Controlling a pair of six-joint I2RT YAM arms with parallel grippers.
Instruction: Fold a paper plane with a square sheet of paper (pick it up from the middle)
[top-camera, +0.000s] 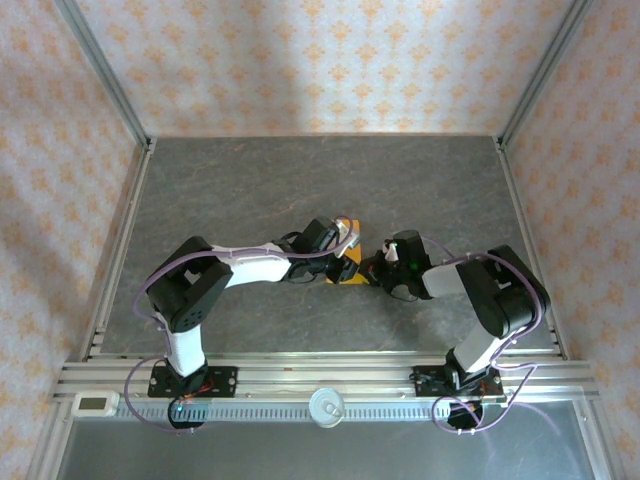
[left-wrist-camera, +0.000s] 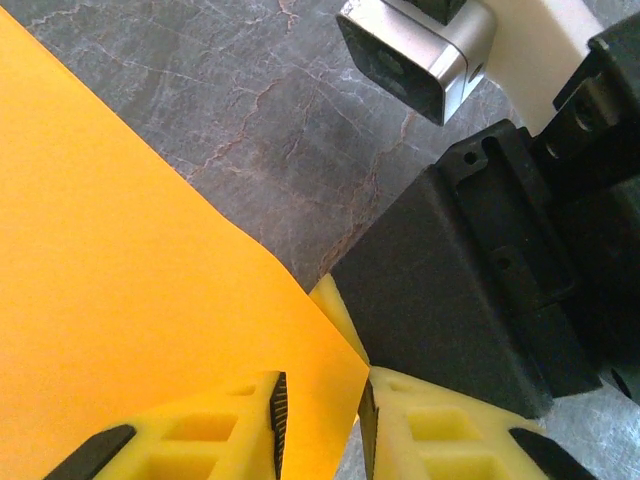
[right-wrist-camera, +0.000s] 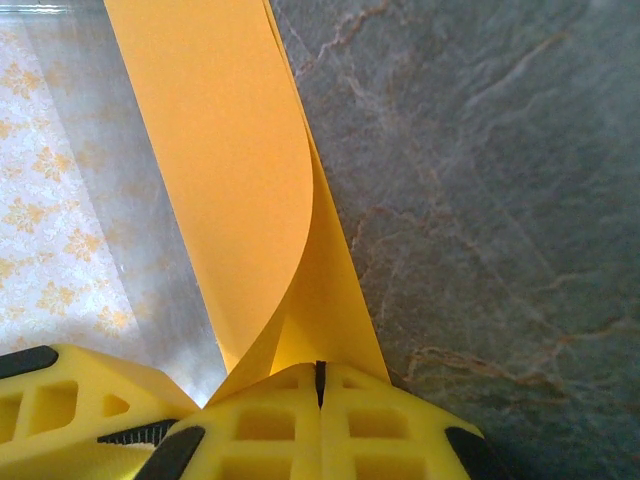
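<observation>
The square sheet of paper (top-camera: 348, 268) is bright orange and lies mostly under the left gripper on the middle of the table. In the right wrist view the sheet (right-wrist-camera: 230, 170) is bent over on itself in a soft curl. My right gripper (right-wrist-camera: 320, 372) is shut on its lower edge. In the left wrist view the sheet (left-wrist-camera: 120, 280) spreads to the left, with one corner reaching between my left gripper (left-wrist-camera: 320, 415). That gripper's pads stand apart with a gap on each side of the paper, so it is open. Both grippers, left (top-camera: 343, 243) and right (top-camera: 377, 266), nearly touch.
The dark grey marbled table (top-camera: 300, 180) stretches behind the grippers. Aluminium rails (top-camera: 120, 230) and patterned walls close it in on three sides. The right arm's black wrist body (left-wrist-camera: 470, 300) and silver camera (left-wrist-camera: 420, 50) sit close to my left fingers.
</observation>
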